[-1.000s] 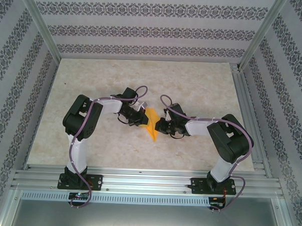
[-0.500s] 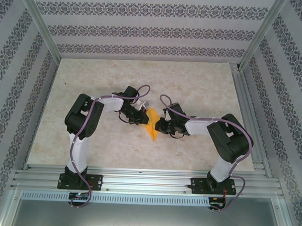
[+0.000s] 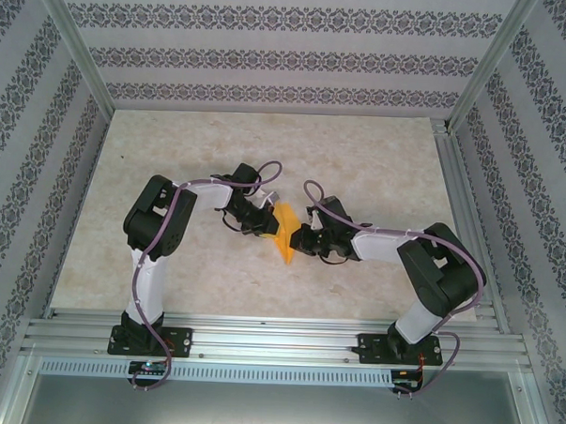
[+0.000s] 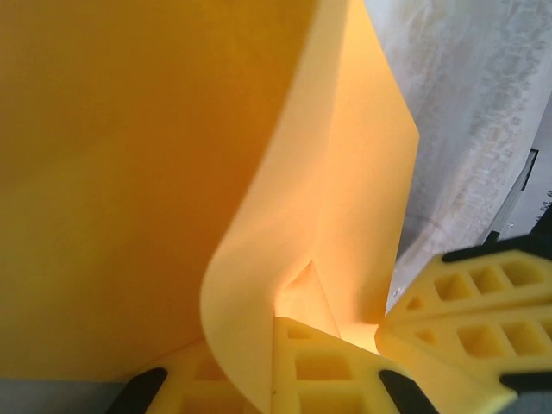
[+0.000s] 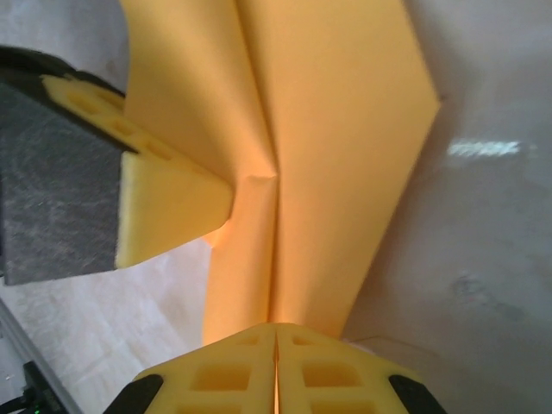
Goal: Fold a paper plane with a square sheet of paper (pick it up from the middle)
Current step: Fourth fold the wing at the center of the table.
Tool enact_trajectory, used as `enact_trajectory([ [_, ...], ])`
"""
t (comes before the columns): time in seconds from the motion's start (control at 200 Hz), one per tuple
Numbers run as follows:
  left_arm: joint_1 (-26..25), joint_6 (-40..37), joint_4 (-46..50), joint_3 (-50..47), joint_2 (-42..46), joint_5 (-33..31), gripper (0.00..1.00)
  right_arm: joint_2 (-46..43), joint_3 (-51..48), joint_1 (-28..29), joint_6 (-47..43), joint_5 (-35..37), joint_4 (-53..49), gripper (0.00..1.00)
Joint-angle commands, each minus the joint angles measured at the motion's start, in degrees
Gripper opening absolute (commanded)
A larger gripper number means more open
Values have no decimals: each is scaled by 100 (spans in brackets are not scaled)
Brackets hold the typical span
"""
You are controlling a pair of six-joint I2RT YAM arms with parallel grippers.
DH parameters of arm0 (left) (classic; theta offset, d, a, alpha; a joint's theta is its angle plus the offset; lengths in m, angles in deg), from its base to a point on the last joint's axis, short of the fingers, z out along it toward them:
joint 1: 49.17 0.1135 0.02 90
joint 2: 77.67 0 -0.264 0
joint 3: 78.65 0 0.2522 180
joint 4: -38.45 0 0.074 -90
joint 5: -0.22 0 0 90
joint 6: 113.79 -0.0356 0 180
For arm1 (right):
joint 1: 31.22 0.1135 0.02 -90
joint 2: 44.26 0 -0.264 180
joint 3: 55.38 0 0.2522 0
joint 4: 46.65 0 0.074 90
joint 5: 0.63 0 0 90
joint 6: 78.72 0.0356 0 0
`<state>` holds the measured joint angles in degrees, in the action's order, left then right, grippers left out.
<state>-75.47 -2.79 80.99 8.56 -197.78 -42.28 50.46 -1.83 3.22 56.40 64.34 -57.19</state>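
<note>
Curled orange paper (image 4: 155, 172), fold pinched in the left gripper (image 4: 276, 332); pale marbled table (image 4: 466, 86) at right

orange-yellow paper plane (image 3: 284, 233), centre-creased, half-folded

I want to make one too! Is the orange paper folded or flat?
Folded: the paper shows a sharp centre crease, and the right gripper pinches its layers.

The paper plane (image 5: 336, 129) is thin, smooth, matt paper. The right gripper (image 5: 276, 335) has matt cellular plastic fingers (image 5: 216, 379). The table (image 3: 379, 160) is glossy; the frame (image 3: 277, 343) is brushed metal.
</note>
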Motion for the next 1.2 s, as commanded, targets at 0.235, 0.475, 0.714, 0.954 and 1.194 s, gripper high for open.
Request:
enact_trajectory([
  [0.235, 20, -201, -67, -4, -159, -3, 7, 283, -11, 203, 488, -334, 897, 9],
  [0.475, 19, -247, 12, -5, -89, -27, 7, 669, -116, 153, 578, -557, 1187, 9],
  [0.714, 25, -245, 13, -24, -99, -59, 7, 769, -313, 112, 690, -594, 1475, 8],
  [0.954, 46, -262, 47, -6, -117, -57, 7, 576, -532, 117, 695, -642, 1313, 8],
  [1.194, 46, -305, 88, 11, -117, -58, 7, -114, 192, 80, 94, -371, -84, 9],
])
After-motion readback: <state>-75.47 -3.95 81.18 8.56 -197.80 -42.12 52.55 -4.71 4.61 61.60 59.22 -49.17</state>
